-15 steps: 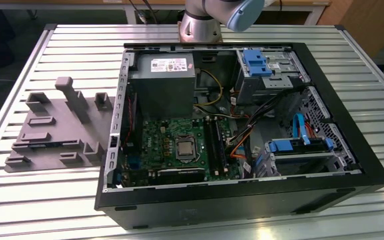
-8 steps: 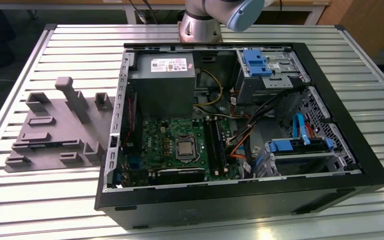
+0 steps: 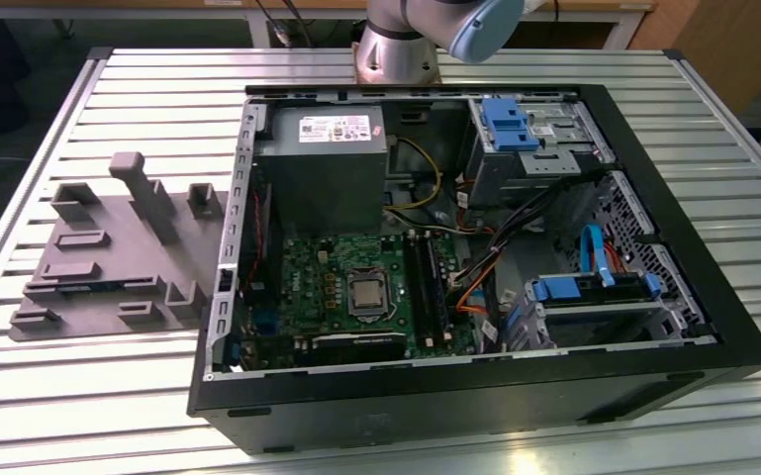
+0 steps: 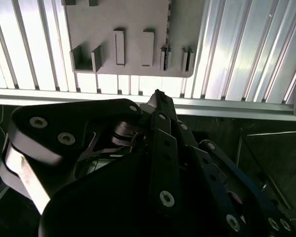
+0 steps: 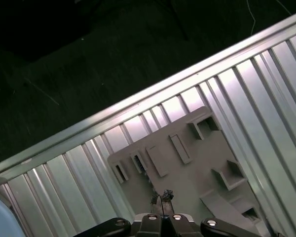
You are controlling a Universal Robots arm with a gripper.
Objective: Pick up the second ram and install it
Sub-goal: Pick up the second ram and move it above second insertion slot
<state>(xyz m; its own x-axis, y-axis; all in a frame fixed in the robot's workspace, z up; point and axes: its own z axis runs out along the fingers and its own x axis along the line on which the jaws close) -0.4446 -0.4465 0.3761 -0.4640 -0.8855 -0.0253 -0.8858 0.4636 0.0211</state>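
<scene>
The second ram [image 4: 165, 58] is a thin dark stick standing on edge in a narrow slot near one corner of the grey fixture [image 4: 133, 19]. The first wrist view shows the ram [image 5: 138, 162] in the same slot, and in the exterior view it [image 3: 84, 288] is a dark bluish strip on the fixture [image 3: 116, 252]. In both wrist views my gripper [image 5: 162, 194] hangs well above the fixture, shut, with nothing between its fingers [image 4: 158, 95]. Its tip sits over the fixture's edge, a short way from the ram's slot. The motherboard's long black sockets [image 3: 423, 275] lie inside the open case.
An open black computer case [image 3: 697, 327] lies on the slatted aluminium table [image 3: 76, 386], on the fixture's right in the exterior view. It holds a power supply [image 3: 325, 158], cables and blue drive bays [image 3: 578, 292]. The arm's base [image 3: 400, 54] stands behind the case.
</scene>
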